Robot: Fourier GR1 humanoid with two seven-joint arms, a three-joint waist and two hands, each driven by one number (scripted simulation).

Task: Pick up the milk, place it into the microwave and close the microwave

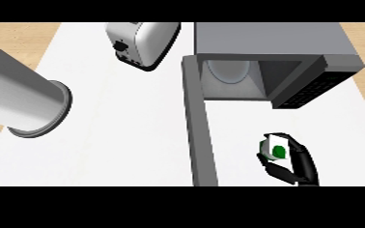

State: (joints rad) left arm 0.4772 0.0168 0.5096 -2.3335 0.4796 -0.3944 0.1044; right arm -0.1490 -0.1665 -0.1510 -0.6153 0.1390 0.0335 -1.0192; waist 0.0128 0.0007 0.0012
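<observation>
A small white milk carton (277,148) with a green mark stands at the lower right of the head view. My right hand (299,165) is curled round it from the right and below. The grey microwave (271,43) sits at the upper right with its cavity (231,79) open toward me and a round plate inside. Its door (198,125) swings out toward me as a long grey bar, left of the carton. A large grey cylinder stands at the left edge.
A silver toaster (141,43) stands at the back, left of the microwave. The white counter (121,140) spreads between the grey cylinder and the door. Wooden floor shows along the top left.
</observation>
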